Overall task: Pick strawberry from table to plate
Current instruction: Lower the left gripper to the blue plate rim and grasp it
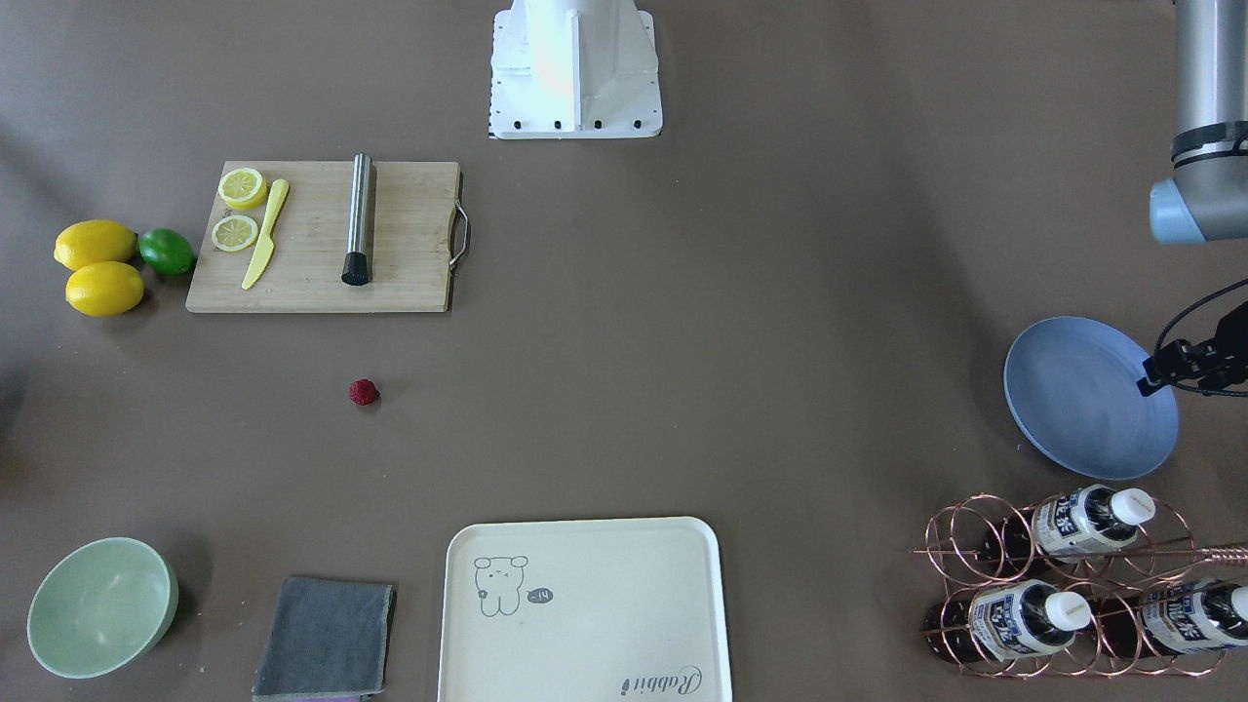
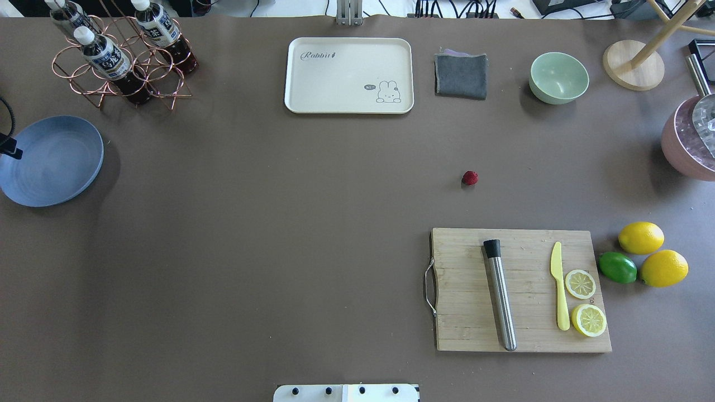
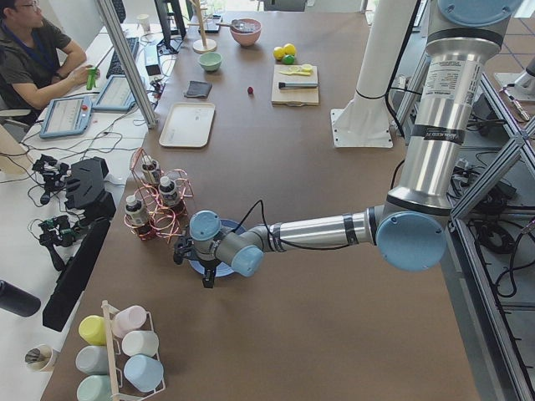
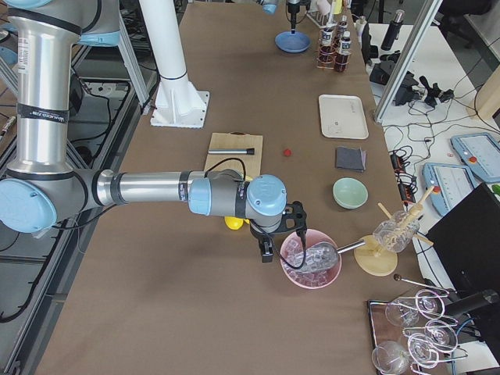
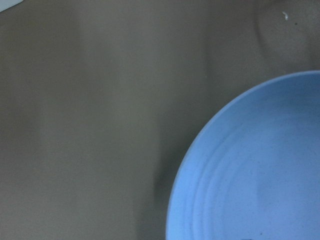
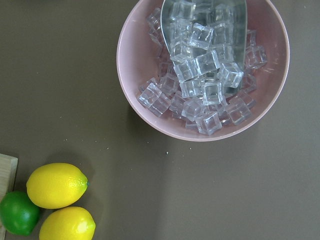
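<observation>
**A:** Where's the strawberry (image 2: 470, 177)?
**B:** Right half of the table (image 2: 279, 223), near the cutting board's (image 2: 519, 290) far edge. The plate (image 2: 50, 162) is at the left edge.
**A:** Pincers?
**B:** Left gripper (image 3: 206, 276): wide open, but closing; right gripper (image 4: 266, 251): fully open.
**A:** Risk?
**B:** Tiny, round: your off-centre pinch could roll it away.

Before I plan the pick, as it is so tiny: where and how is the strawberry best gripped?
Take the strawberry across its widest middle, coming straight down from above. It is small and roundish, lies alone on bare table, and the board is well clear, so a top approach likely suits best.
</observation>
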`<state>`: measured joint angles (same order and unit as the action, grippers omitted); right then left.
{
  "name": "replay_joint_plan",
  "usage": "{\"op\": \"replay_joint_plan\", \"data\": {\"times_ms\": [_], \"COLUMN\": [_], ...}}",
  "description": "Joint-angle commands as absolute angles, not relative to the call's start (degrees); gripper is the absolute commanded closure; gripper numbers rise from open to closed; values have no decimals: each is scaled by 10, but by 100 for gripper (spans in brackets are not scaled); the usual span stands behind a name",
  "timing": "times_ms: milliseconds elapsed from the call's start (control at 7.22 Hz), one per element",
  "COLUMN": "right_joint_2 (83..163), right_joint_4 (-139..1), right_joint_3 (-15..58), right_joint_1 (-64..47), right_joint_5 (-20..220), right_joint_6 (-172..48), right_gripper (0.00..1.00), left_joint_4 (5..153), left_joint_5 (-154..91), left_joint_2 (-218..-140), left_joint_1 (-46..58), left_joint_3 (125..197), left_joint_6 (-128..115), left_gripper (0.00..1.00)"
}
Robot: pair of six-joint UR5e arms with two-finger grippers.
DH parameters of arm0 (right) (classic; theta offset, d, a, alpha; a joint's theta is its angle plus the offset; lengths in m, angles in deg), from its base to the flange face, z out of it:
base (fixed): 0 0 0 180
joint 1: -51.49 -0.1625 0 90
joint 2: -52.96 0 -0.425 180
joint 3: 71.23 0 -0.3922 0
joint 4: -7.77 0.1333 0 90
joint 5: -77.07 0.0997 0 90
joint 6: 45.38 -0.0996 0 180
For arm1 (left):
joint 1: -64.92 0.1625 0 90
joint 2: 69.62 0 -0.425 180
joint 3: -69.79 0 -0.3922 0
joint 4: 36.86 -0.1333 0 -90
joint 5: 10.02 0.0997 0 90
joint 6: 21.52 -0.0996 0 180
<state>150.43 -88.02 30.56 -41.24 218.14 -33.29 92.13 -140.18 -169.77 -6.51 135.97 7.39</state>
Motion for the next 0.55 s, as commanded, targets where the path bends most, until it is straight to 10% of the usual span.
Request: {"op": "replay_joint_plan", "data": {"times_ms": [0, 415], "right_joint_2": [1504, 1504], "right_joint_4": [-880, -880], "right_joint_3": [305, 306], "right_joint_1": [-412, -412], "right_joint_5": [2181, 2182], "right_joint_6": [-333, -333], "right_gripper": [0, 0], "left_joint_4": [924, 924], "left_joint_5": [-1402, -1404], "left_joint_2": [-1708, -1709], "left_joint_1": [-64, -56], "left_joint_3": [1342, 1335], "left_joint_6": [91, 122], "left_gripper": [16, 26]}}
